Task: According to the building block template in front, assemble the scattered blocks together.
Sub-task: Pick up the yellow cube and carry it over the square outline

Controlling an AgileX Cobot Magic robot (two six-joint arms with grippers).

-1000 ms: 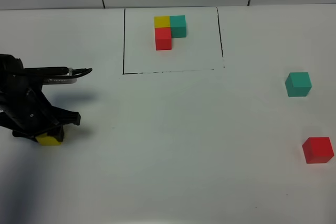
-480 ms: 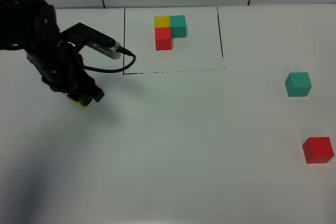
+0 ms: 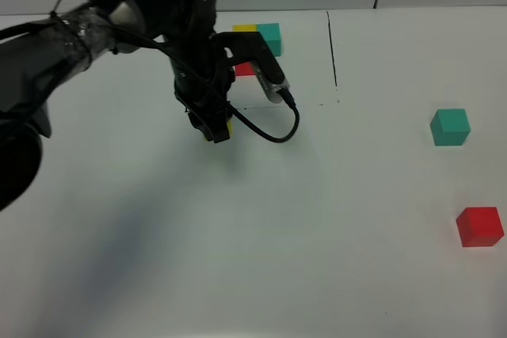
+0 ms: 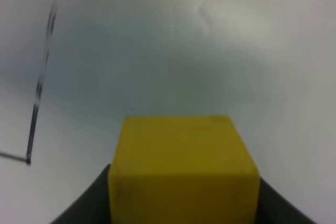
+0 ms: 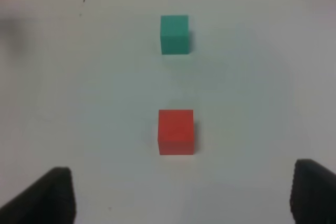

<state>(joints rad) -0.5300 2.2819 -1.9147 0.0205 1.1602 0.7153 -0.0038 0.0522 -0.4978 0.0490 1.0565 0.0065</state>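
Observation:
My left gripper (image 3: 212, 129) is shut on the yellow cube (image 3: 228, 127), holding it just in front of the front line of the black frame (image 3: 330, 45). In the left wrist view the yellow cube (image 4: 181, 166) fills the space between the dark fingers (image 4: 86, 205). The template (image 3: 269, 37) of joined yellow, teal and red cubes lies inside the frame, partly hidden by my left arm. The loose teal cube (image 3: 450, 127) and red cube (image 3: 479, 225) sit at the right. In the right wrist view my right gripper (image 5: 184, 195) is open, in front of the red cube (image 5: 176, 131) and the teal cube (image 5: 174, 34).
My left arm (image 3: 95, 29) stretches from the left edge across the table to the frame, with its cable (image 3: 273, 128) looping beside the gripper. A black frame line (image 4: 44, 77) shows in the left wrist view. The white table (image 3: 317, 235) meets a wall at the back.
My left gripper has carried the yellow cube from the near left of the table up and to the right, to the front line of the frame. The teal and red cubes have not moved.

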